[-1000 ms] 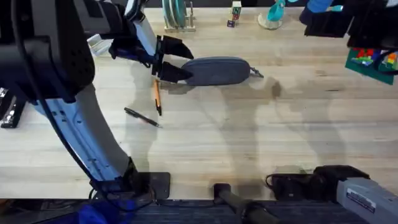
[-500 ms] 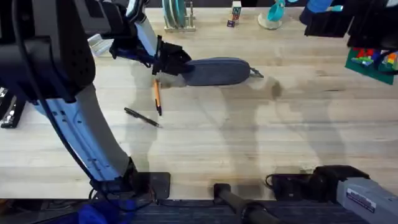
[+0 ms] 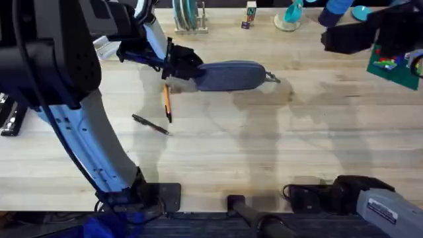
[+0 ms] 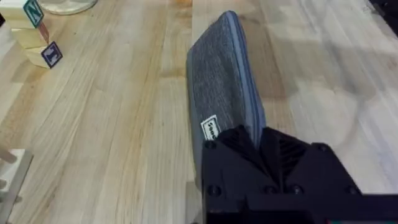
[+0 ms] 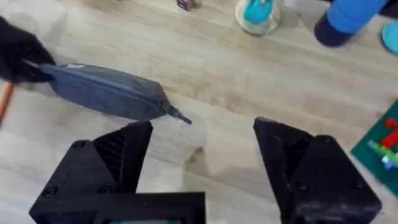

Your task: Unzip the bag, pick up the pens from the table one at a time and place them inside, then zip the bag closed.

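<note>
Black pen and orange pen lie on bare desk. Left gripper fingers pinch the blue-grey pouch at its left end. Open planks beyond the zipper pull. Right gripper fingers spread wide, raised.

My left arm rises from its base at the lower left, blue-grey link leaning up and across, bulky dark housing close under the overhead camera. Its black two-finger left gripper is extended toward the table's far side, fingers pinched together on the near end of the oblong blue-grey fabric pouch (the wrist view has the fabric running straight out from between them). My right arm's base sits lower right. Black two-finger right gripper held high, fingers spread wide apart, nothing between them, slanted over the tabletop.
</note>
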Robot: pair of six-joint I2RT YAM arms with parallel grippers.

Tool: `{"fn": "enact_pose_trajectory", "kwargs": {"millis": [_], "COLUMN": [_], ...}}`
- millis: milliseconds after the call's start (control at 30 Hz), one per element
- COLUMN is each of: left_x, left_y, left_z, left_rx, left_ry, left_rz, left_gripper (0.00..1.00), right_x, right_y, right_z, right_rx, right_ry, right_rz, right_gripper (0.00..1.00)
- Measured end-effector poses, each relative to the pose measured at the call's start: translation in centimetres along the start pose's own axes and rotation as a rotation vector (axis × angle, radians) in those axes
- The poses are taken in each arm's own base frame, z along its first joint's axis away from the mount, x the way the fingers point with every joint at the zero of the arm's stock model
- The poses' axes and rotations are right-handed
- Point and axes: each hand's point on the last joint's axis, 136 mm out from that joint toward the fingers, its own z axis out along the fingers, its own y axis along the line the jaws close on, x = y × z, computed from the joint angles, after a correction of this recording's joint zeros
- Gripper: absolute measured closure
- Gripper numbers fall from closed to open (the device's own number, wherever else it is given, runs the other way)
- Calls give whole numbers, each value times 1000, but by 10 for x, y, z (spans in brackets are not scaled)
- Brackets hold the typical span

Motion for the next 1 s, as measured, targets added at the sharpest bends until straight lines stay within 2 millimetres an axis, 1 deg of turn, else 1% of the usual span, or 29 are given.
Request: {"fn": "enact_pose_trajectory", "kwargs": {"millis": [167,267,333,367,500,600,733,1000], "left_x": [0,1,1,1,1,1,1,1], "left_y": [1,1,1,1,1,1,1,1], "left_z": [0,0,0,0,0,0,0,0], "left_rx": [-1,0,0,0,0,0,-1,-1], "left_ry": [5,7,7,7,7,7,8,8], "left_rz": [4,6,5,6,5,6,9,9], "left_gripper": [957,957,957,957,957,957,957,957], "right_x": [-2,-3,-1,8,18,25,33,42], "right_y": [-11,-14,-14,-13,-17,-20,-22,-23], "right_z": [-8,-12,-12,-3,17,30,42,58], "right_rx": [-48,-79,-103,-148,-198,-227,-251,-303], "right_ry": [-47,-77,-73,-42,-1,27,56,83], "right_rz": [-86,-125,-158,-215,-273,-285,-290,-292], "right_gripper": [7,7,7,8,7,6,7,13]}}
